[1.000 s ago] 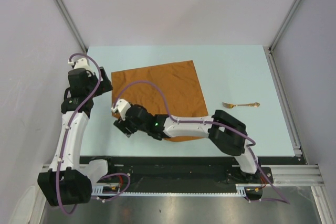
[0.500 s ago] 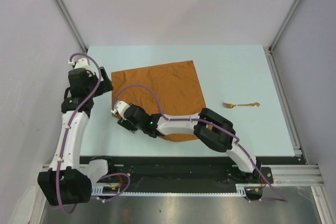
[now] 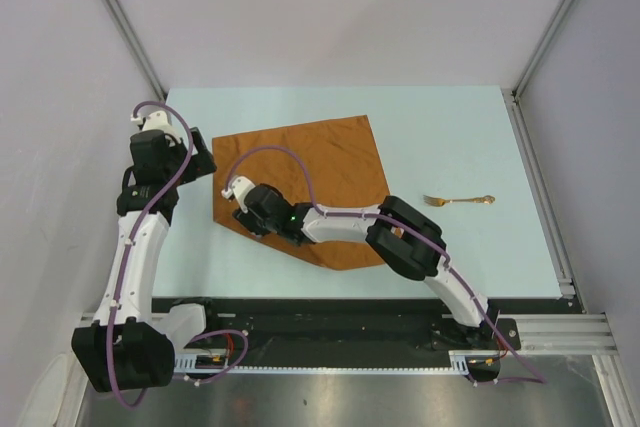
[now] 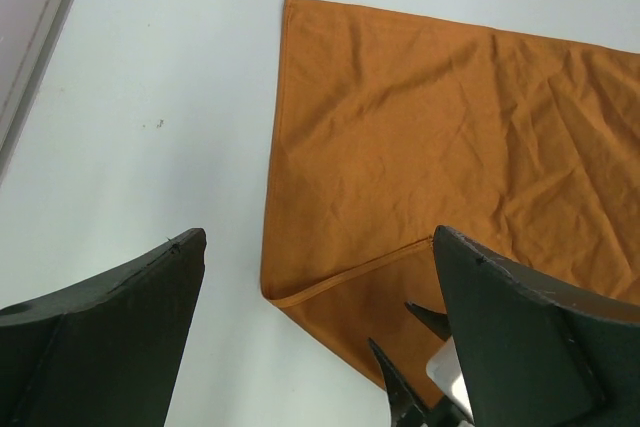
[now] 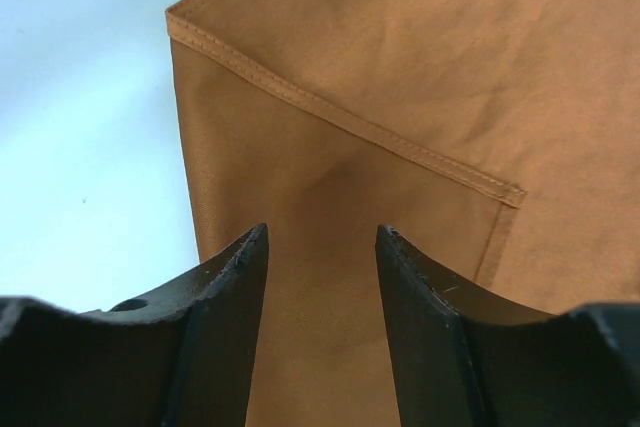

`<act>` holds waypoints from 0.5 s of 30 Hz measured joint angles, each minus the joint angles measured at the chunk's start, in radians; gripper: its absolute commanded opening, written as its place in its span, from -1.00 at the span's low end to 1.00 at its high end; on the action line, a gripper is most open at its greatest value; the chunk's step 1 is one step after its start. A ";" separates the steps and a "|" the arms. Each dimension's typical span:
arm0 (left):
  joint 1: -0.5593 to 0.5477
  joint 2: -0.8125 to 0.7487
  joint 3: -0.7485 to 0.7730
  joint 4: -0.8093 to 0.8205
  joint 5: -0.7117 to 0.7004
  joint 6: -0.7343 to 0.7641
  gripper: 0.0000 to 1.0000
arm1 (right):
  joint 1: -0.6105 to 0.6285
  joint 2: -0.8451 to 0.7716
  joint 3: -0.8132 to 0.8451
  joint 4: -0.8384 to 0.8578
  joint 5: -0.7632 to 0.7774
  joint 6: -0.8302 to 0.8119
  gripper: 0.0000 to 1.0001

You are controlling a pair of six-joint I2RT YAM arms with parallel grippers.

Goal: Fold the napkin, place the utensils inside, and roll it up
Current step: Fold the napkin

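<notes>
As its fingers stand apart, right end effector (image 5: 321, 247) hangs over napkin's (image 5: 400, 67) eight-o'clock corner.
Left end effector (image 4: 320, 242) gapes at ten o'clock.

Pale blue table (image 3: 450, 127): orange napkin (image 3: 345, 157) left-centre, gold fork (image 3: 458, 200) right, apart.

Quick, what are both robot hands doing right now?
Left gripper: open, holding nothing.
Right gripper: open, low over the napkin, holding nothing.
</notes>
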 measured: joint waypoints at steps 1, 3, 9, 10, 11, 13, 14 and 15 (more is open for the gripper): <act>0.000 0.000 0.000 0.000 0.002 0.000 0.99 | 0.000 0.007 0.003 0.000 0.000 0.000 0.04; 0.000 0.000 0.000 0.000 0.005 0.000 1.00 | 0.000 0.018 0.005 -0.003 0.002 0.000 0.03; 0.000 0.002 0.000 0.000 0.021 0.000 1.00 | -0.020 0.028 0.010 -0.005 -0.004 0.023 0.09; 0.000 0.003 0.000 0.000 0.022 0.000 0.99 | -0.028 0.028 0.010 -0.004 -0.008 0.028 0.09; 0.000 0.004 0.000 0.000 0.023 0.000 1.00 | -0.038 0.028 0.010 -0.003 -0.011 0.035 0.09; 0.000 0.006 0.000 0.000 0.027 0.000 1.00 | -0.061 0.028 0.011 -0.002 -0.020 0.051 0.09; 0.000 0.006 0.000 0.001 0.030 0.000 0.99 | -0.075 0.028 0.014 -0.003 -0.026 0.059 0.09; 0.000 0.006 0.000 0.000 0.033 0.000 1.00 | -0.079 0.028 0.019 -0.004 -0.030 0.068 0.08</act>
